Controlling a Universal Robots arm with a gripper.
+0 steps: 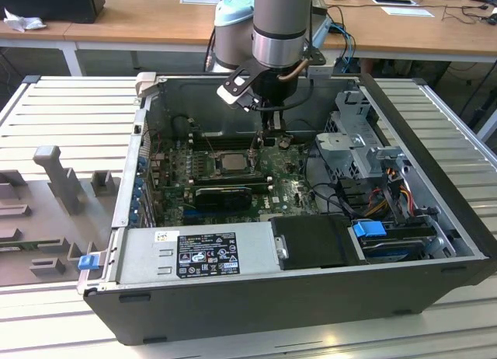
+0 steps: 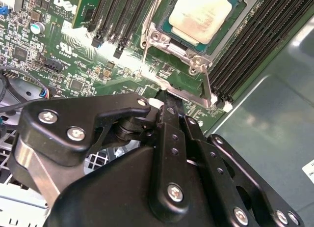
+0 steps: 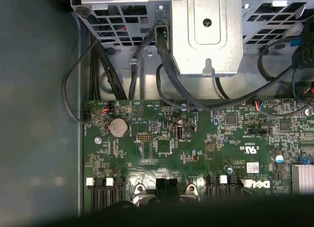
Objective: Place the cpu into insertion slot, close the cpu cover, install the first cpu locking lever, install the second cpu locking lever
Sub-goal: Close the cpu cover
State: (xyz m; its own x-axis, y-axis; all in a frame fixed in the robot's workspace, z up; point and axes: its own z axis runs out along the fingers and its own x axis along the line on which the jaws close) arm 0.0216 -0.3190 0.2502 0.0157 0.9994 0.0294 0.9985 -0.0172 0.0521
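Gripper [image 2: 169, 103], pressed together, sits at cpu cover [image 2: 162, 38] edge, memory slots [image 2: 245, 45] flanking cpu [image 2: 200, 13].

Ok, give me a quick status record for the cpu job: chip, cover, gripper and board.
cpu: seated in the insertion slot, metal top up
cpu cover: appears lowered, framing the cpu
gripper: low over the green board, close beside the slot's corner
case: open, lying on its side
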